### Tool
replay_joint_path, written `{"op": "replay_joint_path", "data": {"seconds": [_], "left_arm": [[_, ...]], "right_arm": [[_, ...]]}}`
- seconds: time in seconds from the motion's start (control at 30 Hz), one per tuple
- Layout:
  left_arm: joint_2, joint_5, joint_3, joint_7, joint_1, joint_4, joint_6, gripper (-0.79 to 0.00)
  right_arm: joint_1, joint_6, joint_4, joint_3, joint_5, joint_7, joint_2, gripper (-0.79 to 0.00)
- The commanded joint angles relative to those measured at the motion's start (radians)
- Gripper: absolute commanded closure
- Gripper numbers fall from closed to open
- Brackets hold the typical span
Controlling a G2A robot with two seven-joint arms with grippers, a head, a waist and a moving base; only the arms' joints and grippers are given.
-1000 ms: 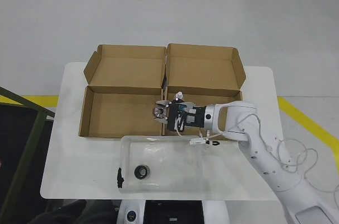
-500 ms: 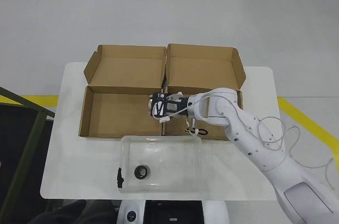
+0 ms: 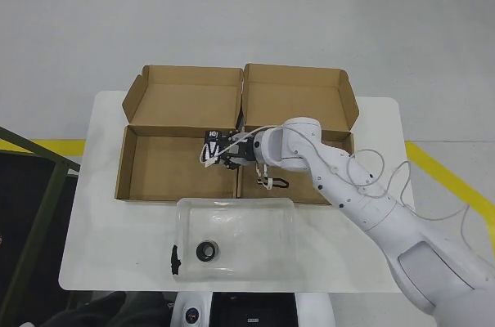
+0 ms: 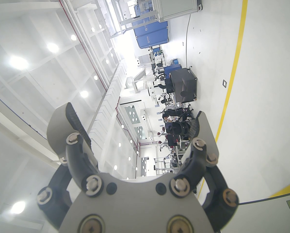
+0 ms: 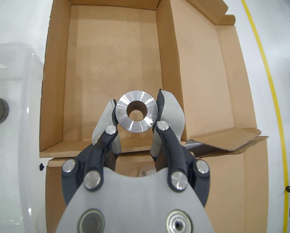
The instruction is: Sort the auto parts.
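- While the right gripper [image 5: 136, 106] hangs over the left box [image 3: 169, 172], its fingers are clamped on the outer rim of a metal ring [image 5: 137, 120]. The ring's bored face is turned up toward the wrist.
- The ring sits above that box's right-hand side, close to the wall it shares with the right box [image 3: 296, 102]. It appears clear of the cardboard floor.
- Step in hand, as judged: setting the ring down in the left box.
- To do it well, the arm should drop straight, stay off the shared wall, and open only once the ring is near the floor. A heavy ring let go from height could bounce or dent the cardboard.
- The left box floor looks bare, so any landing spot serves.
- The left gripper [image 4: 134, 112] is spread wide and holds nothing. It points out into the room, away from the bench [image 3: 100, 204].
- A clear bin [image 3: 263, 245] lies along the bench's front edge, touching the boxes' front walls.
- A dark cylindrical part [image 3: 206, 251] waits in the bin, and a small black piece [image 3: 174, 260] sits at its left front corner.
- A small pale part [image 5: 146, 169] lies in the right box, too hidden to identify.
- Nothing blocks the descent except the shared wall.
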Motion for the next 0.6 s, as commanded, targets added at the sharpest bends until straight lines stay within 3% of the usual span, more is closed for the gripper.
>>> {"op": "replay_joint_path", "data": {"seconds": [0.0, 0.43, 0.57], "left_arm": [[0.000, 0.000, 0.000, 0.000, 0.000, 0.000, 0.000, -0.785], [0.000, 0.000, 0.000, 0.000, 0.000, 0.000, 0.000, -0.785], [0.000, 0.000, 0.000, 0.000, 0.000, 0.000, 0.000, -0.785]], "right_arm": [[0.014, 0.000, 0.032, -0.014, 0.003, 0.000, -0.012, 0.000], [0.103, 0.008, 0.209, -0.096, -0.017, 0.001, -0.101, 0.000], [0.116, 0.002, 0.255, -0.112, -0.014, -0.004, -0.126, -0.049]]}}
